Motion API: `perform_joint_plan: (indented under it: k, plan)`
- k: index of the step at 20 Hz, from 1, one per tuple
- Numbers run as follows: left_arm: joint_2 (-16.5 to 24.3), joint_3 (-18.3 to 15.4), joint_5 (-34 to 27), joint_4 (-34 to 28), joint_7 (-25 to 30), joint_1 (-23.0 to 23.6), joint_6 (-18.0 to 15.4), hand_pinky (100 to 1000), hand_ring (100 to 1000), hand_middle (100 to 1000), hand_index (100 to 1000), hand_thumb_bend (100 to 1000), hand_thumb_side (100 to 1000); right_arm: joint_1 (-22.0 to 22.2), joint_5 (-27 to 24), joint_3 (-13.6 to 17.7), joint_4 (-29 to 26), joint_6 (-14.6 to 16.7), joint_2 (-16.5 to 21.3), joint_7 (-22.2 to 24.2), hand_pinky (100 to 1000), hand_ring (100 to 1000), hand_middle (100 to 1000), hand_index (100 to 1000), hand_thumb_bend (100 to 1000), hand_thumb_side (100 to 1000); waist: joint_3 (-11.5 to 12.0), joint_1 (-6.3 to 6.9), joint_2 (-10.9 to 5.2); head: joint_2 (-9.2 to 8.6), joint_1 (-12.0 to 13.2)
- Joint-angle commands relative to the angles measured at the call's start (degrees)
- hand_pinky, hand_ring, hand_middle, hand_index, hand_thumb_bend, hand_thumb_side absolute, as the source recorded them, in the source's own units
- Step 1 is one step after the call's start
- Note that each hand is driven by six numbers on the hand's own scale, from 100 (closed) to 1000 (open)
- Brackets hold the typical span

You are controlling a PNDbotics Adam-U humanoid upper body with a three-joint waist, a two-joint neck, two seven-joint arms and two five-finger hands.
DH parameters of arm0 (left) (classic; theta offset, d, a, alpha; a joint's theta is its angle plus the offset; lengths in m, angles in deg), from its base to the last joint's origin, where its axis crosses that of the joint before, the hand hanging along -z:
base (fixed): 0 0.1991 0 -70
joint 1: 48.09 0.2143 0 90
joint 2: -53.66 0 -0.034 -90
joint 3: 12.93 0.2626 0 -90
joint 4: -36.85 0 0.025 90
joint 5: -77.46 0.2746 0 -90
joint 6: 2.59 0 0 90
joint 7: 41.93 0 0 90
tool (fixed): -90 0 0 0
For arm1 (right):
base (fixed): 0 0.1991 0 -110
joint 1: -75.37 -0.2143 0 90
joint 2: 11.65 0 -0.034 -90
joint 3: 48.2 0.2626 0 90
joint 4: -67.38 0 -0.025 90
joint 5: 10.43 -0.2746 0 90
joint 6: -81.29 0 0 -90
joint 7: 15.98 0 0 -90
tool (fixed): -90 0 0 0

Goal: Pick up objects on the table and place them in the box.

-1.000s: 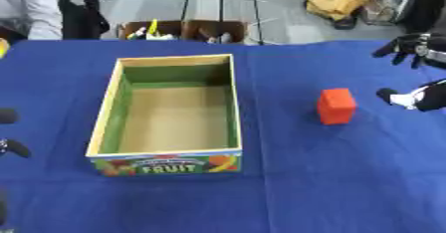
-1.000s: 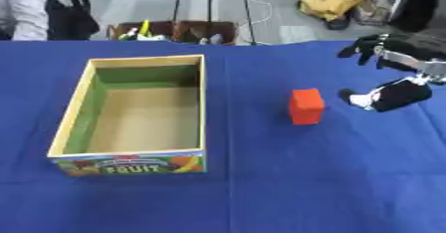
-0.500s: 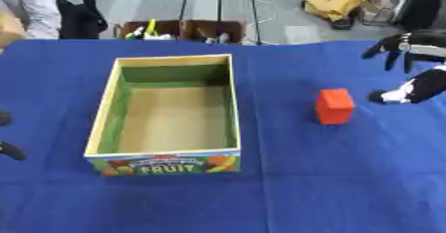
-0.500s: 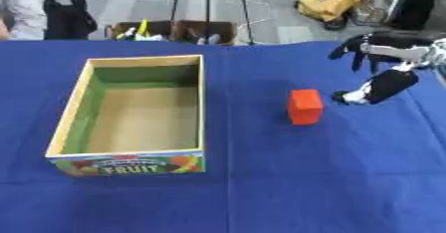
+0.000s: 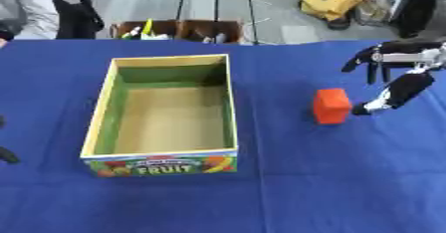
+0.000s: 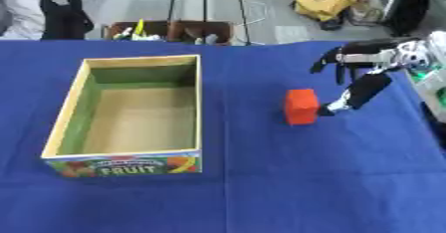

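**Beside the red block, a hand that is not yet ready**

On the blue table (image 5: 287,187) a red block (image 5: 332,106) is seen standing upright, well apart from the fruit box (image 5: 163,108), off to the box's right. Nothing is seen inside the box. The right hand (image 6: 366,72) is held just beside the block, on the block's right side. Its thumb points down toward the table and its fingers are spread wide above. Nothing is held in it. It cannot be told if the thumb tip touches the block or only comes close.

The block could be knocked over or pushed away. This would happen if the thumb were bumped into its side before the fingers were brought round the other side. The block could also be pinched by one corner only, and then it might be dropped on the way to the box. The box wall is tall, so the block could be hit against the rim if it were not lifted high enough.

Only a small dark bit is seen at the left edge of the left eye view, and it cannot be told if it is the left hand.

Compared with one second ago, the right hand has been brought much closer to the block. The block and the box have not been moved.
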Motion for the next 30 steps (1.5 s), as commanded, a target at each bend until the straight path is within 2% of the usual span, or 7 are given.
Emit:
perform_joint_plan:
  k: [1, 5, 15, 21, 30]
  plan:
    - [1.0, 0.2, -0.2, -1.2, 0.2, -0.6, -0.1, 295, 716, 558, 504, 100, 855, -1.7, 2.1, 0.0, 0.9, 0.5, 0.5, 0.9, 557, 679, 882, 961, 518, 541, 0.1, -0.04, -1.01, -0.85, -0.4]
    - [1.0, 0.3, -0.2, -1.2, 0.4, -0.6, -0.1, 295, 717, 559, 504, 100, 855, -3.0, 4.1, 0.0, 3.3, 0.4, -1.0, -0.6, 538, 653, 868, 963, 521, 560, 0.3, -0.05, -0.83, -1.08, -0.7]
    - [0.9, 0.4, -0.2, -1.2, 0.5, -0.8, -0.1, 295, 717, 559, 504, 100, 856, -4.6, 10.4, -0.9, 6.5, 1.0, -2.9, -3.4, 533, 663, 859, 951, 531, 550, 0.7, -0.3, -0.22, -1.48, -1.2]
    - [0.9, 0.4, -0.2, -1.2, 0.6, -0.7, 0.0, 295, 717, 559, 504, 100, 856, -4.5, 13.7, -1.0, 7.6, 1.4, -3.0, -4.0, 595, 792, 856, 936, 545, 559, 0.8, -0.28, 0.01, -1.49, -1.3]
    - [0.8, 0.4, -0.3, -1.2, 0.7, -0.7, 0.0, 295, 717, 559, 503, 100, 856, -4.4, 13.0, -1.1, 8.0, 1.6, -3.5, -4.9, 615, 847, 811, 879, 506, 563, 0.7, -0.08, 0.14, -1.67, -1.6]
